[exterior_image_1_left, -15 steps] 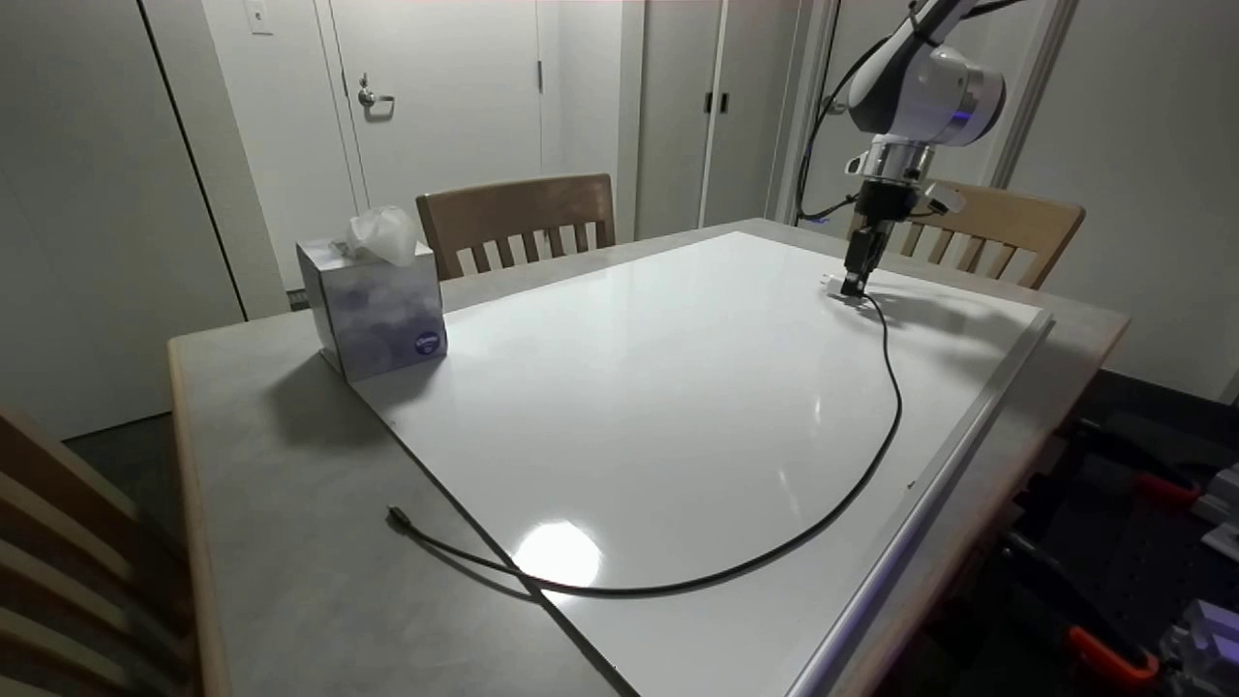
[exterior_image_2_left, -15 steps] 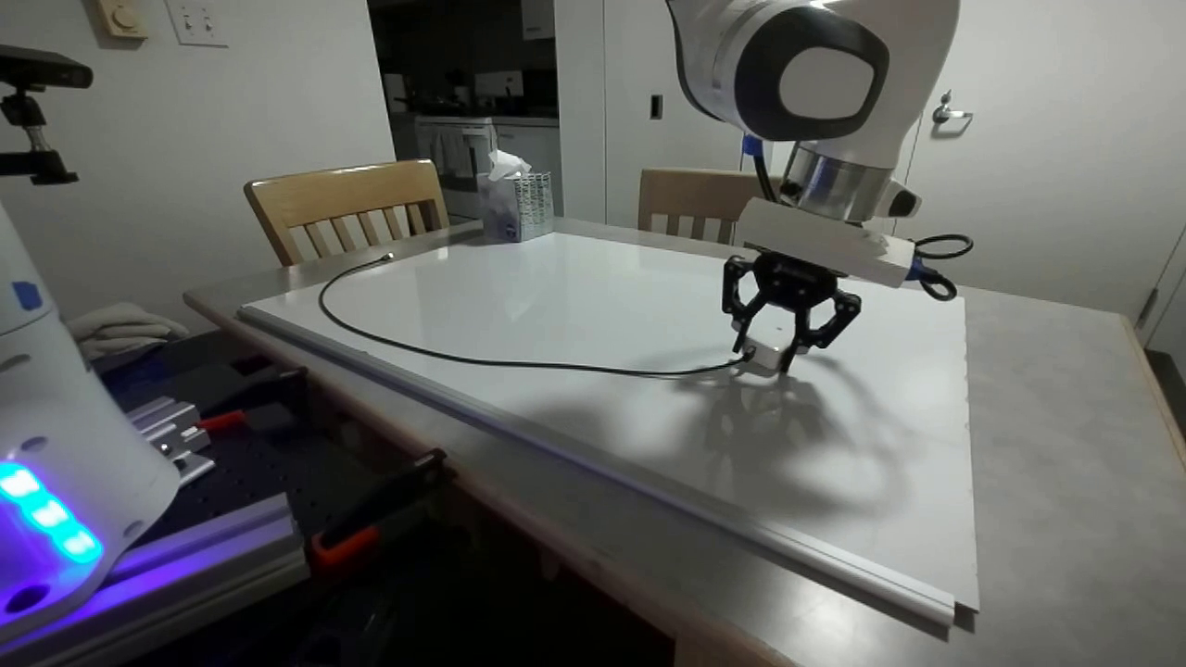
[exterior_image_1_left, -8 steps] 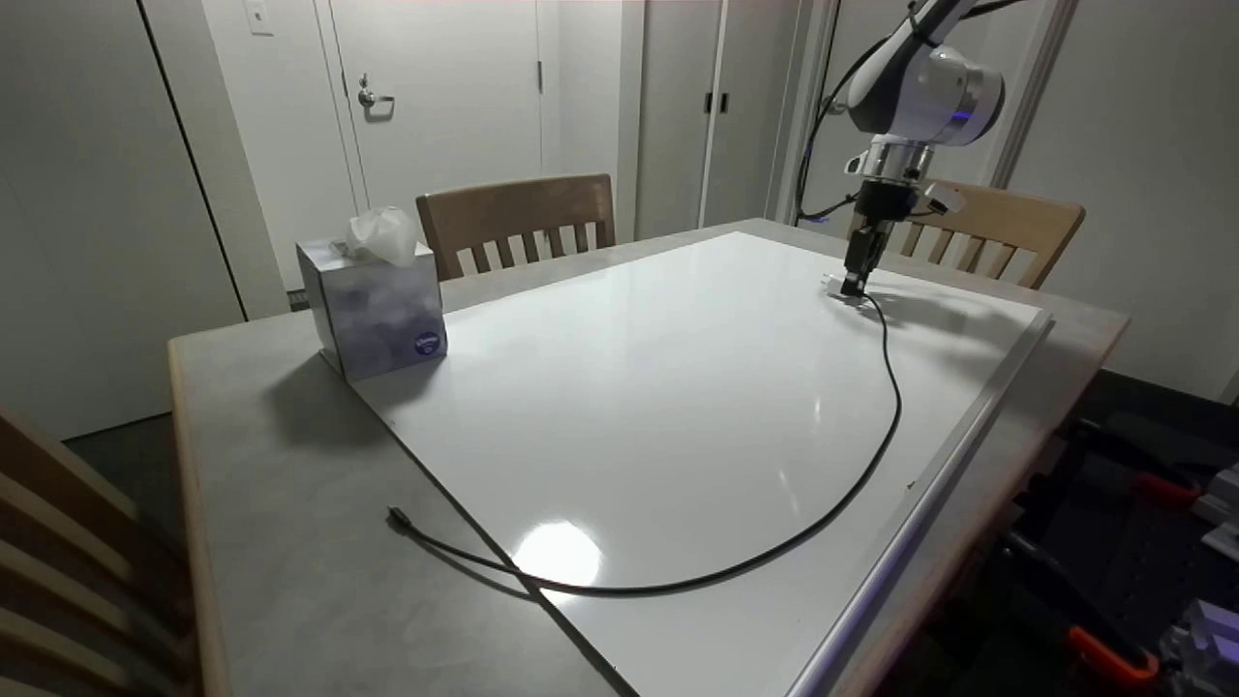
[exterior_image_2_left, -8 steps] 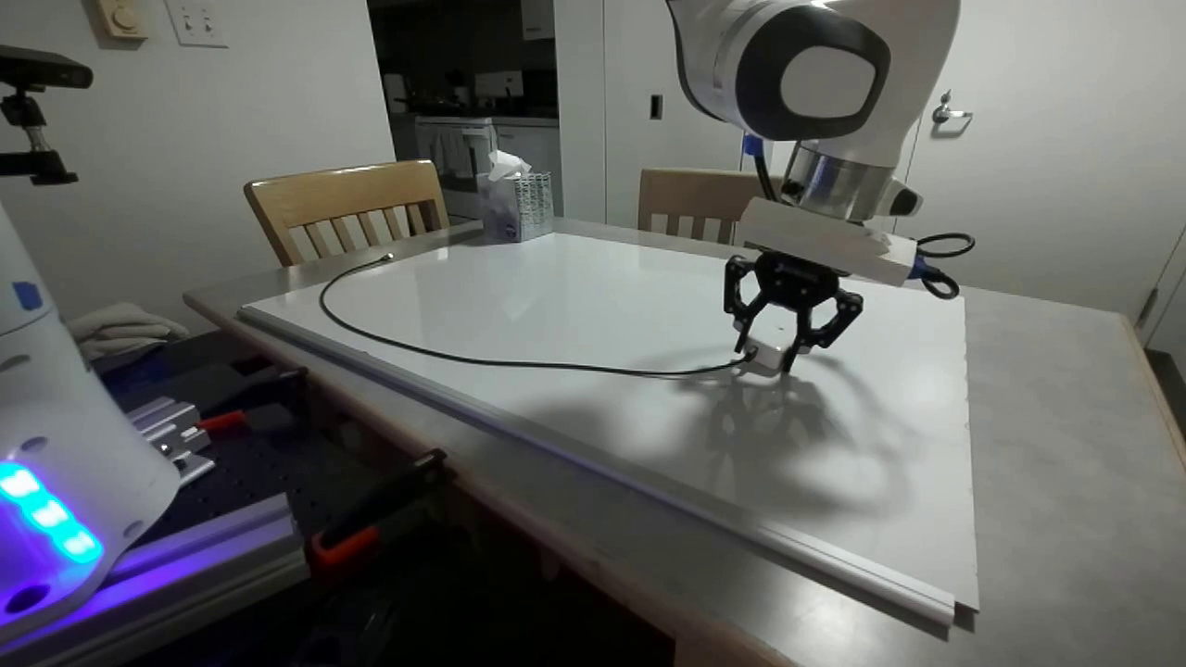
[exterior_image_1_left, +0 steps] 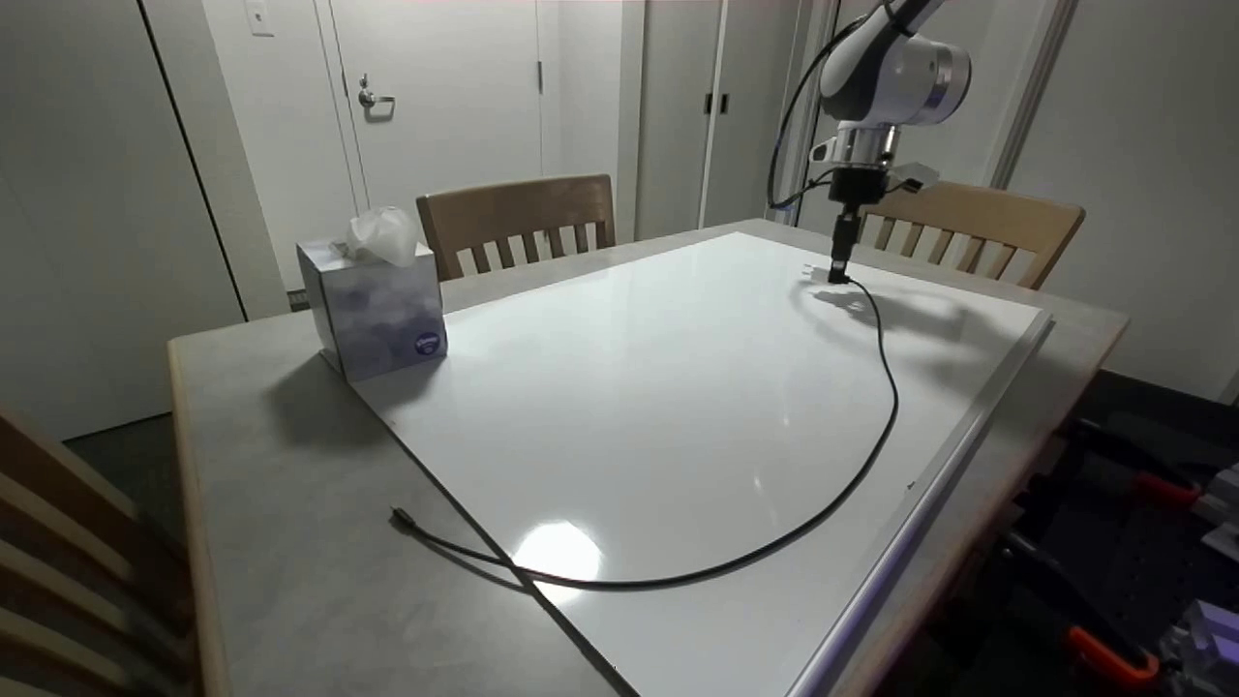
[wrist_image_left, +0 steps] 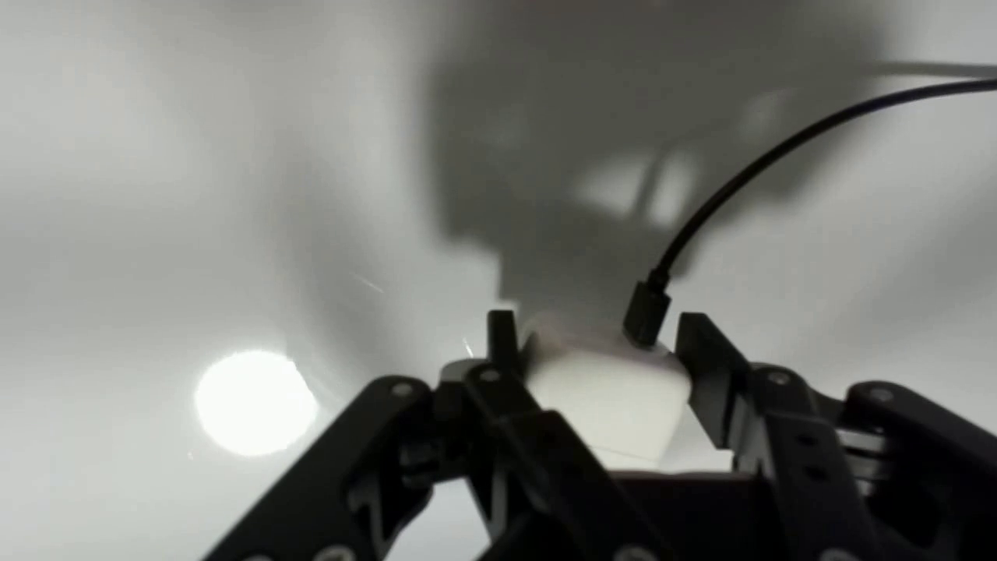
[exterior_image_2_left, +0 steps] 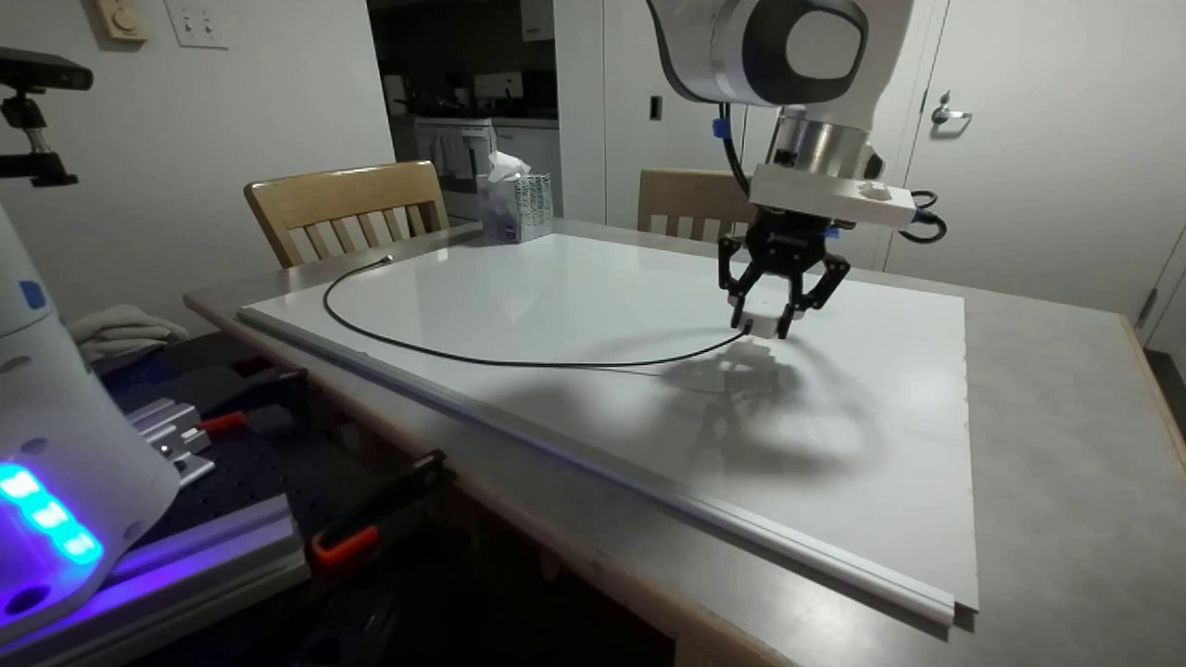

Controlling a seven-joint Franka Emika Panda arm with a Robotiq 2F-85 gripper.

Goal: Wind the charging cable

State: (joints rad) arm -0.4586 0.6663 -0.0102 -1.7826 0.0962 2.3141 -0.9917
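Only the wrist view shows the join plainly: a black connector (wrist_image_left: 646,313) meets the charger block (wrist_image_left: 607,401) at one o'clock, and the charging cable (wrist_image_left: 748,167) bends away toward two. In an exterior view the claw (exterior_image_2_left: 762,320) grips that white block from both sides, just above the board (exterior_image_2_left: 556,287); in an exterior view it stands edge-on, yet there the cable's free plug (exterior_image_1_left: 404,521) is clear, at eight o'clock on the surface (exterior_image_1_left: 281,581), beyond the board's edge. The cable runs unwound in one long, open curve. It is thin and black; the block boxy; the board glossy white; the surface mottled grey, with a wood-coloured rim. Near nine o'clock stands a cloudy purple tissue box (exterior_image_1_left: 387,319), its patterned side (exterior_image_2_left: 534,206) showing only in an exterior view.
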